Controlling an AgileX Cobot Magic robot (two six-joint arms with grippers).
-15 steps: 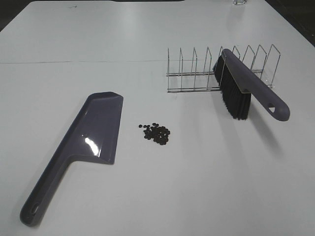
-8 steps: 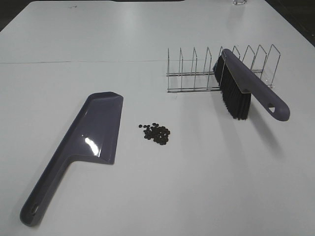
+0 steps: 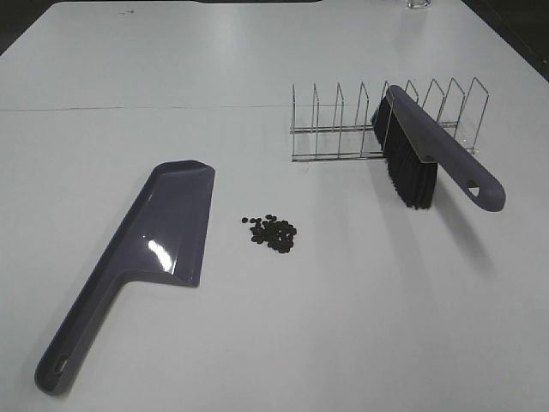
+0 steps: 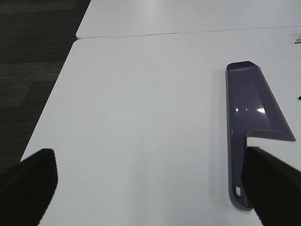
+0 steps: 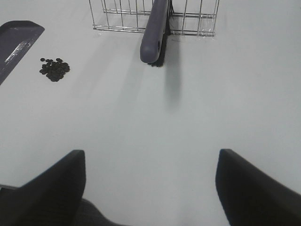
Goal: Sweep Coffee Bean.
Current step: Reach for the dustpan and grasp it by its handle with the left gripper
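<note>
A small pile of dark coffee beans (image 3: 274, 233) lies on the white table (image 3: 343, 326), also seen in the right wrist view as coffee beans (image 5: 54, 68). A purple dustpan (image 3: 141, 253) lies flat left of them; the dustpan (image 4: 251, 122) shows in the left wrist view too. A purple brush (image 3: 429, 159) with black bristles leans in a wire rack (image 3: 343, 124), its handle (image 5: 154, 35) pointing toward the right arm. Neither arm appears in the high view. My left gripper (image 4: 150, 188) stands open, short of the dustpan's handle. My right gripper (image 5: 150, 188) stands open over bare table, well short of the brush.
The wire rack (image 5: 141, 14) stands behind the brush. The table's left edge (image 4: 51, 108) drops to dark floor. A seam (image 3: 137, 108) crosses the table at the back. A glass object (image 3: 418, 4) sits at the far edge.
</note>
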